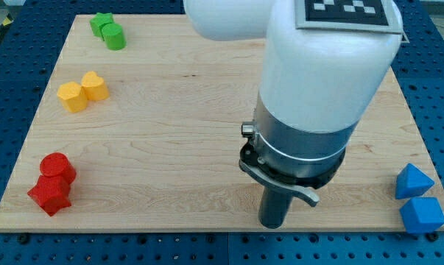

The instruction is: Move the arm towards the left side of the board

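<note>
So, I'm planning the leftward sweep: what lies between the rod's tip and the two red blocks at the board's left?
Nothing: the camera view shows bare board between my tip and the red blocks.

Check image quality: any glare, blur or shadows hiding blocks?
Camera view: even, soft light; no harsh glare on the pale wooden board. The big white arm housing looms close and hides part of the board. My tip shows, far from any block. The blocks look sharp.

Blue perforated table (8, 81) around board.
</note>
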`<state>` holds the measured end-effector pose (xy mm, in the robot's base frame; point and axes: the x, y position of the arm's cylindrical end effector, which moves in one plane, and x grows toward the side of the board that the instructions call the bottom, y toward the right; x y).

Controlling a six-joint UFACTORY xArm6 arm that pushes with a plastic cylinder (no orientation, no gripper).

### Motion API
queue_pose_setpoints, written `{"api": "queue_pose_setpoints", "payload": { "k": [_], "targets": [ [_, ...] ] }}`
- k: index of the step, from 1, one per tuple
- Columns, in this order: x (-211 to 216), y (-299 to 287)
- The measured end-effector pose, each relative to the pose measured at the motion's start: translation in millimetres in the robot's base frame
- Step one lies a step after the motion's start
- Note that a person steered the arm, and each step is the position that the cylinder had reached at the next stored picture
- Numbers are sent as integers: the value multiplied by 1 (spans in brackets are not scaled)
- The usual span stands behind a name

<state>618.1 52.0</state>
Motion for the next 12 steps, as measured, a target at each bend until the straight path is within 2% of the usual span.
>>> {"api": "queue_pose_setpoints", "payload": {
  "k": [1, 4, 7, 8, 9, 10, 12],
  "targets": [
    [0, -21],
    [0, -29],
    [-33, -54],
    [-33, -99],
    [-41, -123],
    [-73, -128],
    [-82, -196]
  ]
}}
